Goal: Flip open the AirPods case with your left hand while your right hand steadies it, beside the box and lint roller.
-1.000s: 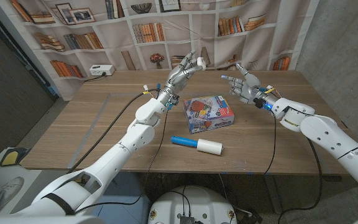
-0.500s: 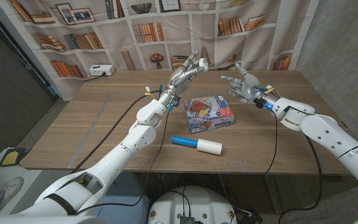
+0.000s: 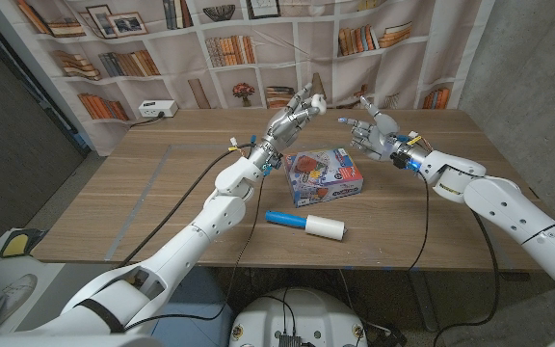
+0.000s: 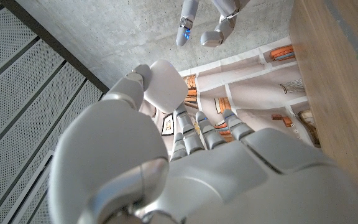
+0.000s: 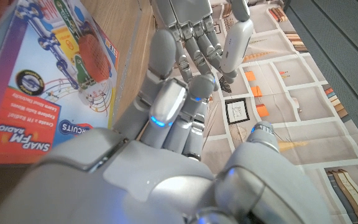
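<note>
My left hand is raised above the table's far side and pinches a small white AirPods case between thumb and fingers. The case looks closed in the left wrist view. My right hand hovers a short way to the right of the case, fingers apart, holding nothing; a gap separates it from the case. In the right wrist view the case stands just beyond my right hand. The colourful box lies on the table below both hands, with the blue-handled lint roller in front of it.
The wooden table carries a white power strip at its far left corner. A bookshelf-printed backdrop hangs behind the table. Cables trail from both wrists down over the front edge.
My left hand has carried the case to the right, closer to my right hand. The right hand has shifted slightly left. Box and lint roller have not moved.
</note>
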Tool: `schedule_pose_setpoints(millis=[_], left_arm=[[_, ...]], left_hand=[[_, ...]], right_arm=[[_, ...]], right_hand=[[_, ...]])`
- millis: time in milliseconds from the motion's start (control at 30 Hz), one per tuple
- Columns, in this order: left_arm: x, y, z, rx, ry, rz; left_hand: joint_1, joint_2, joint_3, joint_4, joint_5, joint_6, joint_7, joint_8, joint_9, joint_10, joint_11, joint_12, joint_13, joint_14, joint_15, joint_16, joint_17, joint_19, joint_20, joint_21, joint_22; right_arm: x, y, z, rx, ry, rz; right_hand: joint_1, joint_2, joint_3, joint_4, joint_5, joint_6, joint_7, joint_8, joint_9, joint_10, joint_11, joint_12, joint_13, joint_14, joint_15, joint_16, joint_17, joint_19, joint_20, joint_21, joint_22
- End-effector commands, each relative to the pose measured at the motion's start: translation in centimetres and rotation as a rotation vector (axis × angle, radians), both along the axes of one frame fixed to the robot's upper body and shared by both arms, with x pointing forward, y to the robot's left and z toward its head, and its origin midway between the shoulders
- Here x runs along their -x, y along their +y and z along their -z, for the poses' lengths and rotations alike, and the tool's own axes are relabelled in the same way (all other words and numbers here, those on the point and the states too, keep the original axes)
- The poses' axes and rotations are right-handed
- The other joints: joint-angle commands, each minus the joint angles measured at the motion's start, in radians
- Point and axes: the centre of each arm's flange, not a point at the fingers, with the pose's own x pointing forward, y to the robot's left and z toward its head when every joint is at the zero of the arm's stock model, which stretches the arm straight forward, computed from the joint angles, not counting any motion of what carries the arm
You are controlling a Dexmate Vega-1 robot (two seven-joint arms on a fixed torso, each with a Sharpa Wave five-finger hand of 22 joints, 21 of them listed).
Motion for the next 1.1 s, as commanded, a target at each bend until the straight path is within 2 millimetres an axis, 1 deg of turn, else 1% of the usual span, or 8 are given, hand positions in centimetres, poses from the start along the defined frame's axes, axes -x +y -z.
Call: schedule_pose_setpoints(millis=[33,233,367,433,467,567,833,1100], left_arm=[[-0.6,-0.8,0.7,0.017,0.048,0.064],[-0.8,-1.2,1.0,0.023,0.058,0.092],[-0.8,-1.5,1.1,0.017,0.056,0.099],[-0.8,-1.5,1.1,0.015,0.057,0.104],[-0.8,-1.6,1.1,0.013,0.058,0.105],[-0.9,-1.7,1.2,0.01,0.062,0.112],[-1.1,-2.2,1.5,0.003,0.068,0.133],[-1.2,-2.4,1.5,0.005,0.068,0.14]], left_hand=[[-0.004,0.009,0.0,0.005,0.007,0.002,-0.003,-0.003,0.002,0.172,-0.101,-0.001,0.077,0.004,0.009,0.0,0.002,-0.001,0.011,-0.002,0.002],[-0.004,0.008,-0.001,0.003,0.009,0.005,-0.004,-0.002,0.002,0.173,-0.101,-0.003,0.077,0.003,0.009,-0.001,0.002,-0.001,0.011,-0.002,0.002],[-0.005,0.01,-0.002,0.004,0.009,0.005,-0.004,-0.002,0.002,0.173,-0.101,-0.004,0.078,0.002,0.009,-0.001,0.002,-0.002,0.012,-0.002,0.002],[-0.004,0.009,-0.002,0.003,0.01,0.006,-0.004,-0.002,0.002,0.174,-0.101,-0.004,0.078,0.002,0.008,-0.001,0.002,-0.002,0.012,-0.002,0.002],[-0.005,0.01,-0.002,0.003,0.01,0.005,-0.004,-0.002,0.002,0.174,-0.101,-0.005,0.078,0.002,0.009,-0.001,0.002,-0.003,0.013,-0.002,0.002],[-0.004,0.011,-0.002,0.003,0.011,0.005,-0.003,-0.002,0.002,0.175,-0.101,-0.006,0.078,0.002,0.009,-0.001,0.002,-0.003,0.013,-0.002,0.002],[-0.002,0.01,-0.002,0.0,0.013,0.007,-0.004,-0.002,0.002,0.176,-0.101,-0.008,0.079,0.002,0.009,-0.002,0.001,-0.003,0.012,-0.002,0.002],[-0.001,0.011,-0.001,0.0,0.016,0.006,-0.006,-0.003,0.002,0.177,-0.101,-0.01,0.08,0.002,0.009,-0.003,0.001,-0.003,0.012,-0.001,0.002]], right_arm=[[-0.1,1.2,-0.1,0.058,-0.02,-0.014],[-0.3,2.1,-0.2,0.071,-0.024,-0.026],[-0.3,2.5,-0.4,0.078,-0.033,-0.035],[-0.2,2.6,-0.5,0.078,-0.035,-0.043],[-0.2,2.7,-0.6,0.081,-0.037,-0.047],[-0.2,2.9,-0.7,0.087,-0.04,-0.053],[-0.2,3.3,-0.5,0.074,-0.028,-0.081],[-0.2,3.8,-0.4,0.061,-0.022,-0.115]], right_hand=[[-0.015,0.0,-0.003,0.005,0.001,0.016,0.013,0.0,0.016,-0.041,-0.034,0.051,0.069,-0.005,-0.001,0.01,0.002,-0.004,0.002,0.012,0.002],[-0.018,-0.001,-0.003,0.005,0.001,0.032,0.009,-0.007,0.003,-0.023,-0.036,0.084,0.081,0.002,-0.002,0.015,0.003,0.0,-0.001,0.027,0.016],[-0.02,-0.001,-0.002,0.004,0.002,0.039,0.009,-0.02,-0.012,-0.011,-0.037,0.116,0.083,0.013,-0.002,0.019,0.004,0.002,-0.001,0.035,0.021],[-0.024,-0.003,-0.002,0.005,0.002,0.043,0.008,-0.031,-0.023,-0.005,-0.037,0.14,0.083,0.021,-0.001,0.021,0.004,0.007,-0.003,0.038,0.018],[-0.024,-0.003,-0.002,0.005,0.002,0.044,0.008,-0.032,-0.024,-0.004,-0.037,0.144,0.083,0.023,-0.001,0.021,0.004,0.007,-0.004,0.039,0.02],[-0.025,-0.001,-0.001,0.004,0.002,0.062,-0.011,-0.031,-0.028,0.001,-0.037,0.159,0.083,0.027,-0.002,0.022,0.004,0.008,-0.006,0.044,0.023],[-0.024,0.0,0.001,0.003,0.002,0.07,-0.007,-0.036,-0.036,0.011,-0.038,0.178,0.083,0.033,-0.002,0.023,0.005,0.008,-0.006,0.048,0.028],[-0.01,0.008,0.012,-0.005,0.002,0.085,-0.009,-0.048,-0.047,0.014,-0.036,0.224,0.083,0.047,-0.001,0.025,0.005,0.009,-0.006,0.055,0.028]])
